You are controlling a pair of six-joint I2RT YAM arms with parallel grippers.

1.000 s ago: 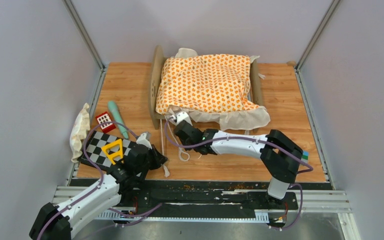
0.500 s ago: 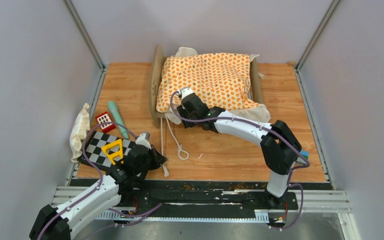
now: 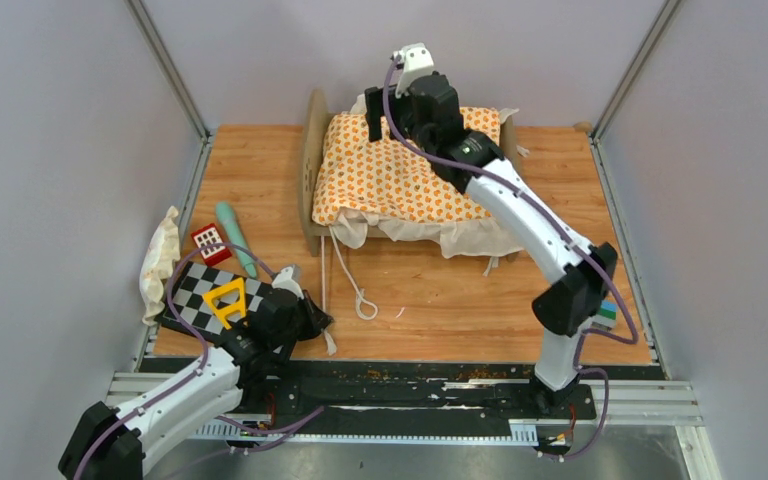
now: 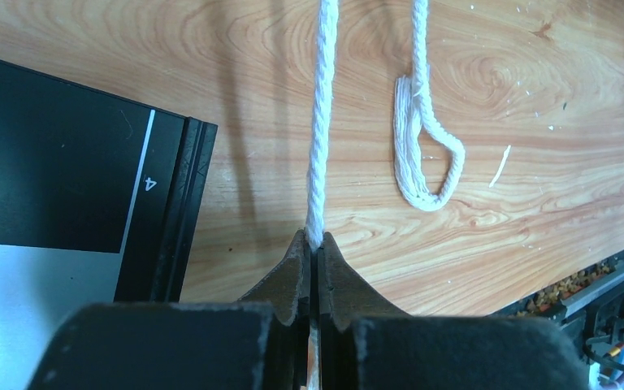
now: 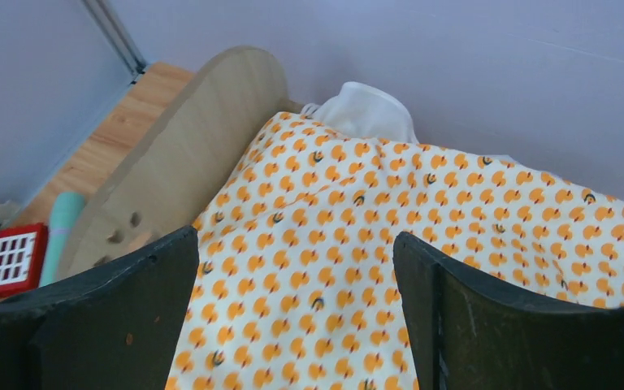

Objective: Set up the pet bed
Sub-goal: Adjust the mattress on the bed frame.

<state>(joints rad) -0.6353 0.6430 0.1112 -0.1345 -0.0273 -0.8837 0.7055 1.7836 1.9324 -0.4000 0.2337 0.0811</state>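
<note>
Right arm is stretched far out toward 12 o'clock, elbow high. Its right gripper [image 3: 388,118] is held nearly level over the far end of the orange-patterned cream-edged cushion [image 3: 400,170]. The jaws are spread wide with nothing between them; the wrist view shows only cushion fabric under the gap.

Left arm is folded low at 7 o'clock, wrist flat near the table. The left gripper [image 4: 315,244] is pinched tight on a white twisted cord [image 4: 321,122] that runs straight away toward 12. A second cord end with a loop [image 4: 426,162] lies loose on the wood, just to the 3 o'clock side.

The light-wood pet bed with rounded end boards [image 3: 312,170] sits at 12 o'clock on the wooden table [image 3: 560,200], close to the back wall. The cushion lies on it, its cream edge spilling over the 6 o'clock side. A white fabric lump [image 5: 366,110] pokes out at the far end.

Bare wood shows at 3 o'clock of the bed, and at 10 to 11. The 8 to 9 o'clock edge is crowded:
- black-white checkerboard panel [image 3: 195,300]
- yellow triangular frame [image 3: 225,300]
- red square toy with a white grid [image 3: 207,240]
- mint-green cylinder [image 3: 235,235]
- crumpled cream cloth [image 3: 160,255]
</note>
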